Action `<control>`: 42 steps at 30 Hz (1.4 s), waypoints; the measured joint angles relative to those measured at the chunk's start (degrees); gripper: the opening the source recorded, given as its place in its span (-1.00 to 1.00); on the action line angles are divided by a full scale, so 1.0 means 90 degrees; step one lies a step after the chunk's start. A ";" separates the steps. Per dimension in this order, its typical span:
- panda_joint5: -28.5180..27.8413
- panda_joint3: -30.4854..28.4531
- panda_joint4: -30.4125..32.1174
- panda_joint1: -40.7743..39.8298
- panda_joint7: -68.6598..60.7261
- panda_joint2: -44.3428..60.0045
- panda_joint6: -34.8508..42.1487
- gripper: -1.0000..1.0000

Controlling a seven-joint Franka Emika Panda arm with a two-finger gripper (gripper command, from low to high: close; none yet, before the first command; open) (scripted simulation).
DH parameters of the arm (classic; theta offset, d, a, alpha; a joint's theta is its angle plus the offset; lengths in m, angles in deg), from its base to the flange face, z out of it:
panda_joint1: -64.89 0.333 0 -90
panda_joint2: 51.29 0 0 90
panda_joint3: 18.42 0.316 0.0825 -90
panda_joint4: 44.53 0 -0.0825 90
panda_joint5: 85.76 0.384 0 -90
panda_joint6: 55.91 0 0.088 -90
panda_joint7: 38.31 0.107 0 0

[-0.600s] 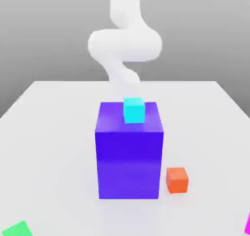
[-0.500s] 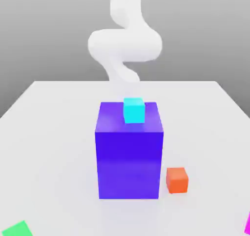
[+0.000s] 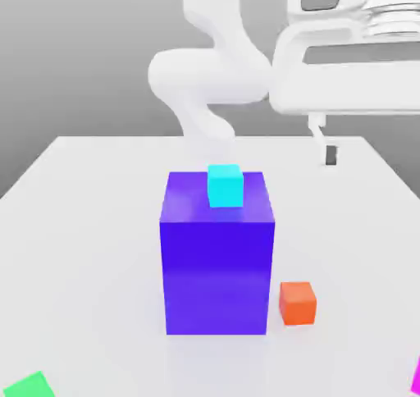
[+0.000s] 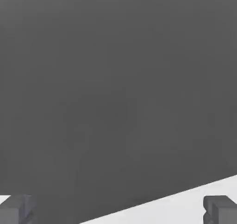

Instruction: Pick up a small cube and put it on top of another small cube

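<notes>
Grey backdrop sits behind a pale white table, and that is where you are working. Your gripper hangs high over the table toward the exterior view's right, its two dark fingertips spread as wide as they go with nothing between them. In the exterior view you can see one finger pointing down from the white hand, well above the tabletop and clear of every block. Behind it the white arm curls up from the table's far side.

Below and toward the middle stands the big blue-violet block, with a small cyan cube resting on its top face near the middle. A small orange cube sits on the table just beside the block's lower right corner. A small green cube lies at the near left edge. Your small magenta cube shows as a sliver at the near right edge of the exterior view, well apart from the gripper.
</notes>
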 joint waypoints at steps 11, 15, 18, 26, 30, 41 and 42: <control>-0.0843 -0.0069 -0.0350 0.1183 0.2812 0.2580 -0.0481 0.00; -0.0920 -0.0205 -0.0483 0.1649 0.3546 0.3460 -0.0780 0.00; -0.1210 -0.0525 -0.0655 0.1940 0.3829 0.4148 -0.1246 0.00; -0.1259 -0.0587 -0.0686 0.1995 0.3873 0.4271 -0.1345 -1.00; -0.0855 -0.0249 -0.0485 0.1680 0.3564 0.3513 -0.0796 -1.00; -0.0063 -0.0949 -0.0341 -0.0734 0.1589 0.2929 -0.0475 -1.00; 0.0012 -0.1020 -0.0321 -0.0940 0.1411 0.2879 -0.0461 -1.00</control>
